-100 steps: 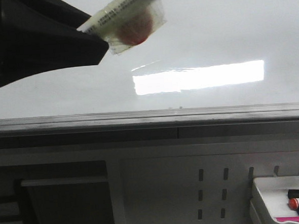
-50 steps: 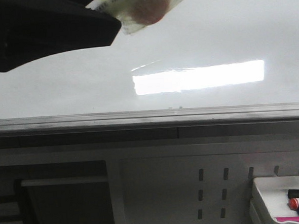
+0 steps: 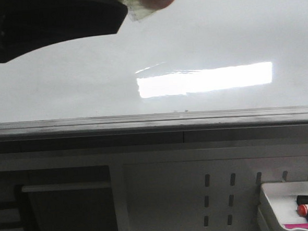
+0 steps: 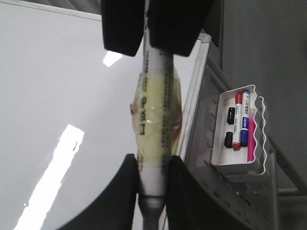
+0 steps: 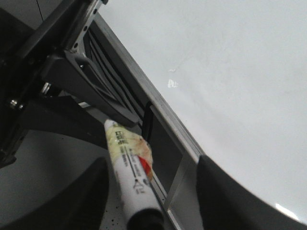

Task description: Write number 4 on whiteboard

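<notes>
A white tape-wrapped marker is clenched by the black left gripper — held over the middle of the glossy white whiteboard. The right gripper, wide apart, is seen around the same marker — grip unclear.

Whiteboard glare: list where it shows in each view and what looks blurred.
Front view: a bright rectangular reflection sits low on the whiteboard; the left end effector is a dark, soft silhouette at the top edge. Left wrist view: two slanted glare patches on the board, and the near fingers are blurred. Right wrist view: even, grey light, only a small glint; the dark fingers are out of focus.
</notes>
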Motion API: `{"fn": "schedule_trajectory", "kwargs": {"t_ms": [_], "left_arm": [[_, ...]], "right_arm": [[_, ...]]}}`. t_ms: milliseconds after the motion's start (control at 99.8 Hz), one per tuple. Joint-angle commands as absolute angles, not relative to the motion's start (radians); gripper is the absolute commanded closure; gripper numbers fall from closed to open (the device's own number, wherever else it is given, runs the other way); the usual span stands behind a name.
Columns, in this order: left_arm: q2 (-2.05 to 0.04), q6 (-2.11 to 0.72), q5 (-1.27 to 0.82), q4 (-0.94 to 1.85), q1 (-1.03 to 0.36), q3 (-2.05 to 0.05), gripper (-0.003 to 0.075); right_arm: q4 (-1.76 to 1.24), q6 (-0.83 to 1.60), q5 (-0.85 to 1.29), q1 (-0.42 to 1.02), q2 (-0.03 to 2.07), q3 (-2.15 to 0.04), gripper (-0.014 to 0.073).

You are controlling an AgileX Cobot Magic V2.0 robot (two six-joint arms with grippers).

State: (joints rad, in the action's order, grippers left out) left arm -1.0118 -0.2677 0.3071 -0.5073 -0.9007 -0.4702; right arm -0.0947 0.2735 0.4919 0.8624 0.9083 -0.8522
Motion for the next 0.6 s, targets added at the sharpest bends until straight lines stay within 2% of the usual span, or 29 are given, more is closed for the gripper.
{"fn": "schedule_trajectory", "kwargs": {"t_ms": [0, 441, 591], "left_arm": [[-0.995, -0.264, 0.388, -0.494, -0.906, -0.503, 0.0740], [-0.995, -0.264, 0.388, -0.494, -0.906, -0.503, 0.0740], [-0.995, -0.264, 0.388, -0.494, -0.906, -0.503, 0.0740]], "right_arm": [[-0.108, 0.282, 0.440, 0.860, 0.902, -0.889, 0.0232], [-0.152, 0.282, 0.420, 0.862, 0.941, -0.889, 0.0243], [-0.152, 0.282, 0.405, 0.862, 0.939, -0.889, 0.0411]]}}
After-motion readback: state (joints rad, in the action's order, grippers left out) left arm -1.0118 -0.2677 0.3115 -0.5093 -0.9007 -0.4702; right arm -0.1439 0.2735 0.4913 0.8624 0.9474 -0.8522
